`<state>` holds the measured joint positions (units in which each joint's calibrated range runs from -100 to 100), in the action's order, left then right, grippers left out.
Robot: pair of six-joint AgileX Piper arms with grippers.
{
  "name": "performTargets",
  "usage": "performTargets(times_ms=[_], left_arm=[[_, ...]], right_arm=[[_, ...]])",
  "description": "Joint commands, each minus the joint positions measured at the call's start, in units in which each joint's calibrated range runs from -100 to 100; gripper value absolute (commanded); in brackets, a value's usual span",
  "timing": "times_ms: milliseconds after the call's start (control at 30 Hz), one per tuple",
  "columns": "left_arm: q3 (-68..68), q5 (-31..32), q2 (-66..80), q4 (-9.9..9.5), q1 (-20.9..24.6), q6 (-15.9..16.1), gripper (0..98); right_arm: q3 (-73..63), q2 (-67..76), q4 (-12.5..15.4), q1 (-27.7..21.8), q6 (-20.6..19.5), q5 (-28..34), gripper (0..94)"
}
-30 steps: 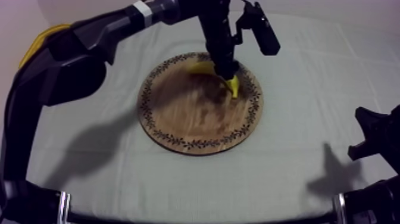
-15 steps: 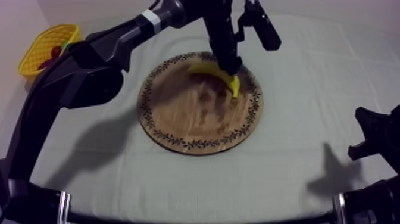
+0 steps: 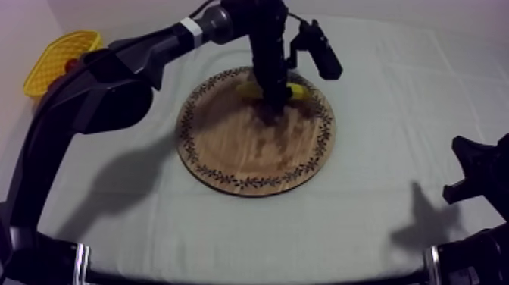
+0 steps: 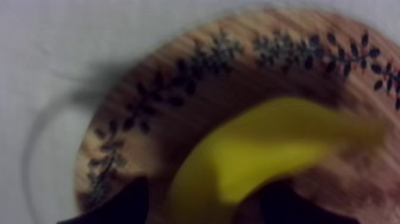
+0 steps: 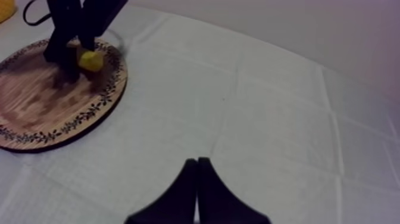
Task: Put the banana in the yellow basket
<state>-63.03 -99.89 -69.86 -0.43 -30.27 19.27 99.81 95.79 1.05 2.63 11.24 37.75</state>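
Near right, the right gripper [image 5: 197,162] sits low, its fingers pressed together. Mid-table lies one wooden board [image 3: 250,155]. Over its far part the left gripper [image 3: 273,96] pinches the one banana [image 4: 268,143] at its middle, a finger on either side. One yellow basket [image 3: 49,64] stands far left.

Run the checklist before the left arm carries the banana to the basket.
1. Grasp: ok. The left gripper is shut on the banana, which fills the gap between its fingers.
2. Banana off the wooden board: cannot tell; both ends show within its outline, over its far part.
3. Target located: ok. The yellow basket sits at the table's far left corner.
4. Room in the basket: cannot tell; the left arm covers part of it.
5. Right gripper out of the way: ok. It is shut and sits low at the right, away from the board.
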Motion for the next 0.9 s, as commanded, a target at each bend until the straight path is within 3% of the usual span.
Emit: performTargets(times_ms=[0, 100, 333, 433, 700, 867], left_arm=[[-0.4, 0.1, 0.0, 0.18, 0.1, 0.1, 67.7], [-1.1, 0.1, -0.1, 0.31, 0.2, 0.2, 61.5], [-1.4, 0.1, 0.7, 0.79, 0.1, -0.6, 24.8], [0.3, 0.1, 2.6, 0.89, 0.1, -1.6, 13.8], [12.2, 0.7, 13.9, 1.15, 1.1, -5.1, 7.0], [23.5, 3.1, 26.9, 1.5, 4.5, -8.3, 6.4]], right_arm=[[0.0, 0.0, 0.0, 0.0, 0.0, 0.1, 0.2], [0.0, 0.0, 0.0, 0.0, 0.0, 0.1, 0.2], [0.0, 0.0, 0.0, 0.0, 0.0, 0.1, 0.2], [0.0, 0.0, 0.0, 0.0, 0.0, 0.1, 0.2], [0.0, 0.0, 0.0, 0.0, 0.0, 0.1, 0.2], [0.0, 0.0, 0.0, 0.0, 0.0, 0.1, 0.2]])
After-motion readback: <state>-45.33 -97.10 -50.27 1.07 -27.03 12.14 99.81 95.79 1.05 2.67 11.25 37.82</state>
